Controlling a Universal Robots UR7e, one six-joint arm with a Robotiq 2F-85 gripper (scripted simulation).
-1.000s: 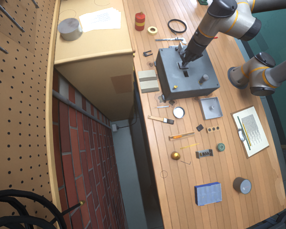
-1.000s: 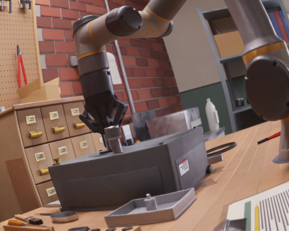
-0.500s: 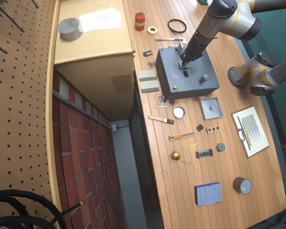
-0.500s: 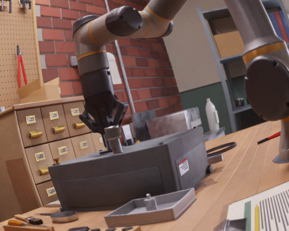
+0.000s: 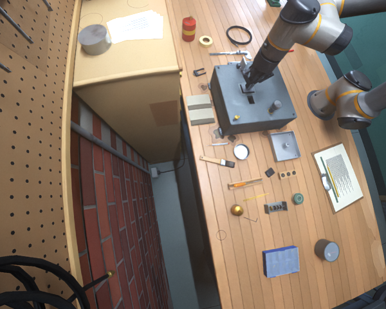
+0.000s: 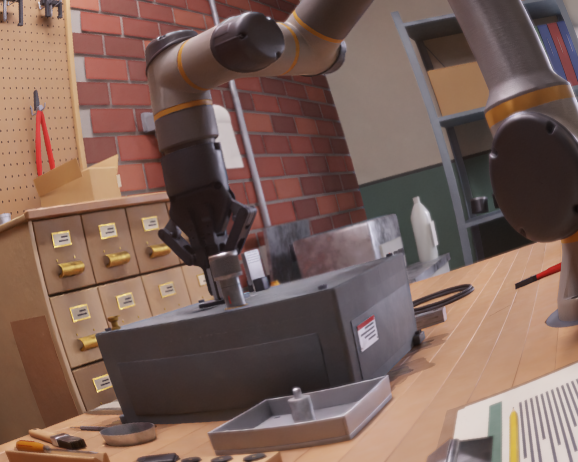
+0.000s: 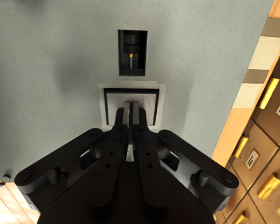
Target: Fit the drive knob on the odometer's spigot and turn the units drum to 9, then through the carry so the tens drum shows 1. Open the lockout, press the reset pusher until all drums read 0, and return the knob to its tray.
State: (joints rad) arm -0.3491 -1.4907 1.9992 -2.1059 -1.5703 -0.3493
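My gripper [image 7: 131, 108] is closed and holds nothing. It points down at the top of the grey odometer box [image 5: 251, 99], with its fingertips over a square metal plate [image 7: 131, 104] set in a recess. Just beyond the plate is a dark window [image 7: 132, 52] with drums and a small yellow mark inside. The drive knob [image 6: 227, 280] stands upright on the box top [image 5: 274, 106], nearer the side camera than my fingers. A small brass stud [image 5: 236, 117] sits at the box's near corner. The grey knob tray [image 6: 303, 417] lies on the bench in front of the box, with only its centre peg.
A blue parts box [image 5: 281, 261] sits near the bench's front edge. A drawer cabinet [image 6: 81, 280] stands close behind the odometer. A clipboard [image 5: 338, 176], brush [image 5: 218, 162], small dish [image 5: 241, 151], tape roll [image 5: 205, 41] and black ring [image 5: 239, 35] lie about the bench.
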